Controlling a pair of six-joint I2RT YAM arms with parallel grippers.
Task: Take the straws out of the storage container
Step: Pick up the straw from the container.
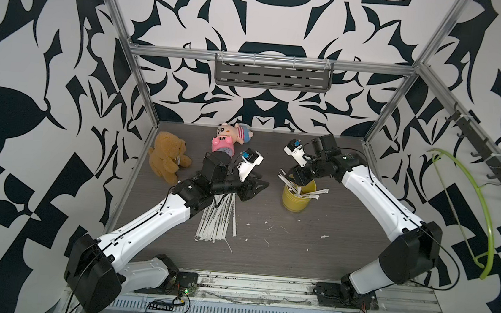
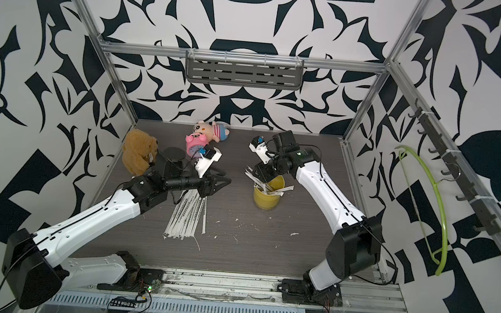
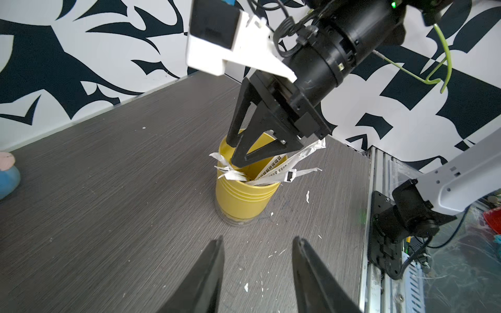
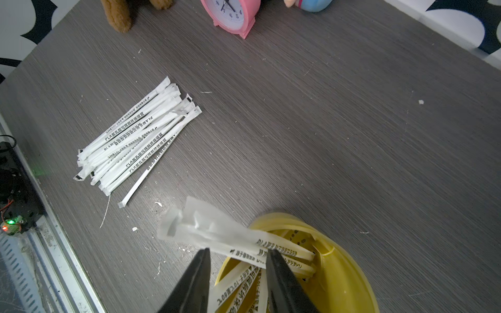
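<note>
The storage container (image 1: 296, 200) (image 2: 265, 197) is a yellow cup standing upright right of the table's middle. Several wrapped straws (image 1: 312, 195) (image 3: 273, 170) (image 4: 244, 241) still lean out of its mouth. My right gripper (image 1: 293, 181) (image 3: 235, 151) (image 4: 240, 250) dips into the cup's mouth (image 4: 339, 271), jaws apart, with a few straws crossing between the tips. A pile of straws (image 1: 219, 219) (image 2: 186, 216) (image 4: 135, 135) lies flat on the table to the left. My left gripper (image 1: 263, 184) (image 3: 258, 238) hovers open and empty between that pile and the cup (image 3: 244, 197).
A brown teddy (image 1: 167, 156), a pink alarm clock (image 1: 222, 150) and a small plush doll (image 1: 236, 132) sit at the back left. White paper scraps (image 1: 268, 224) dot the table in front of the cup. A green hanger (image 1: 482, 214) hangs outside the right frame.
</note>
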